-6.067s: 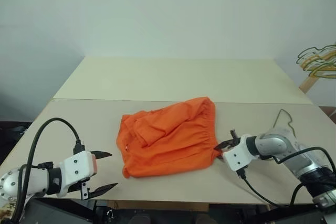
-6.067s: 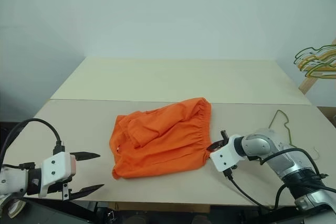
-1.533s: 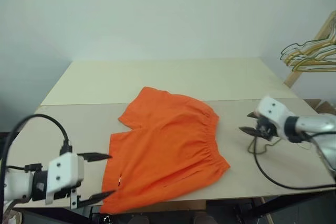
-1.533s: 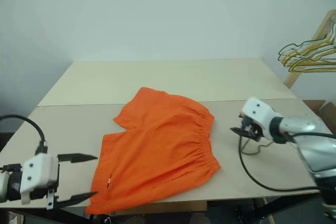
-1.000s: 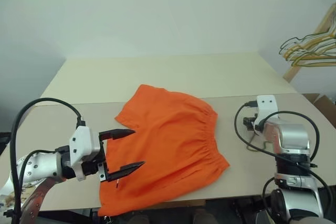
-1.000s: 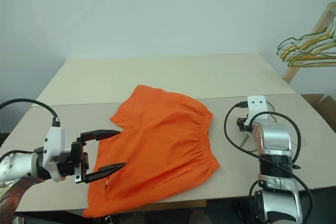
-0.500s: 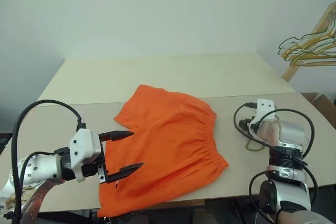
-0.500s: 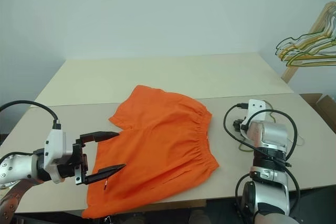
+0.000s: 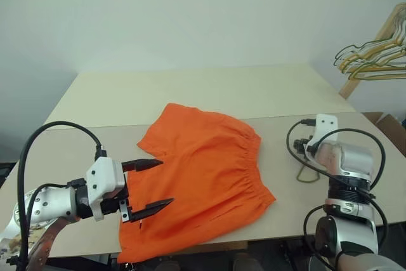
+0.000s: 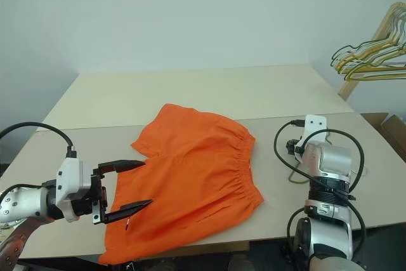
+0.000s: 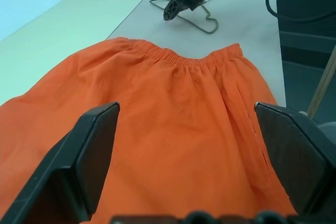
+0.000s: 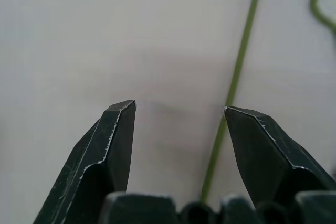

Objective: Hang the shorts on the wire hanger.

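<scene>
The shorts (image 9: pixel 203 179) lie flat on the table (image 9: pixel 190 93), near its front edge. The gathered waistband faces 3 o'clock; the two legs point toward 10 and 8 o'clock. The near leg hem reaches the table's front edge.

The wire hanger (image 9: pixel 307 172) lies flat on the table at 3 o'clock from the shorts, clear of the waistband, partly behind the right arm. A bunch of spare hangers (image 9: pixel 368 61) hangs on a wooden rack at 2 o'clock, well apart.

The left gripper (image 9: pixel 149 185) hovers over the near leg, fingers spread wide, holding nothing. The right gripper (image 12: pixel 178 116) is poised low over the hanger, fingers spread and empty; one straight run of wire passes between the fingertips, not yet pinched.

Handling judgement:
- Shorts: light, soft, limp. The fabric will fold and sag when lifted at one point. The gathered waistband is the thickest and firmest part and is the preferred grip zone.
- Hanger: light, thin, springy metal lying flush on the table. It is likely to slide or twist in a loose pinch. Grip a straight run near a corner, with the fingertips close to the table surface.
</scene>
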`<action>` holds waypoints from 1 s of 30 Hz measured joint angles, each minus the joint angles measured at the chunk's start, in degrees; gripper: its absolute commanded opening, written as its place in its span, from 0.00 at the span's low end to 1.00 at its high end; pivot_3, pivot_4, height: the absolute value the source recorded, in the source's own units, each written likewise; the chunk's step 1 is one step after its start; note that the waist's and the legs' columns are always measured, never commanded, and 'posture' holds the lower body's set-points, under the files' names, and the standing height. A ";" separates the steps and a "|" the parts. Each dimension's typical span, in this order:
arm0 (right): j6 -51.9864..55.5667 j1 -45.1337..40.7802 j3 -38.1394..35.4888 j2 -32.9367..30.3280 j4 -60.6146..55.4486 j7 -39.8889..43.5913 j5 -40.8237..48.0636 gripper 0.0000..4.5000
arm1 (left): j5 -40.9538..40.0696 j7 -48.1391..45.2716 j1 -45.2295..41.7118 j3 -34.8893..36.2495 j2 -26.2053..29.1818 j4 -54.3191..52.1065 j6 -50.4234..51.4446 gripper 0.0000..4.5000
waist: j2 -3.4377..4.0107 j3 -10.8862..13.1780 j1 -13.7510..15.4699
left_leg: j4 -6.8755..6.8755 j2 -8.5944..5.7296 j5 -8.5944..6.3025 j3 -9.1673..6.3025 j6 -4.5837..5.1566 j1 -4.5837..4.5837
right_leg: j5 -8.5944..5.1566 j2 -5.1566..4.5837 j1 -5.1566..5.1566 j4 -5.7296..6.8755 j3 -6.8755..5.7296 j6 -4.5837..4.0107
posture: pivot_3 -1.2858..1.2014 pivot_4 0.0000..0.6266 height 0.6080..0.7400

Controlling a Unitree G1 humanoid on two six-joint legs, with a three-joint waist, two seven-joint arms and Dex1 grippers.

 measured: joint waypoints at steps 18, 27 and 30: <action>2.45 -0.67 -2.22 2.45 5.89 -2.32 -0.39 0.71 | 0.72 0.00 0.22 -1.31 -0.13 0.09 -1.13 0.99 | -0.07 -0.05 -1.00 | -0.01 0.04 -0.07 -0.10 0.12 0.37 | -0.01 0.04 0.52 -0.16 -0.04 0.00 | 0.54 0.00 1.00; 2.18 -1.44 -3.00 1.59 8.68 -1.74 0.12 0.19 | 1.01 0.01 0.81 -1.33 -0.13 0.09 -1.82 1.00 | -0.39 -0.25 -1.31 | -0.04 0.12 -0.09 -0.13 0.15 0.42 | -0.01 0.10 0.55 -0.19 -0.02 -0.02 | 0.54 0.00 1.00; 2.08 -1.45 -2.32 1.25 8.80 -1.39 0.06 0.01 | 1.15 0.02 0.79 -1.48 -0.13 0.09 -1.99 1.00 | -0.39 -0.26 -1.42 | -0.06 0.14 -0.09 -0.13 0.16 0.43 | -0.02 0.12 0.55 -0.18 -0.01 -0.03 | 0.54 0.00 1.00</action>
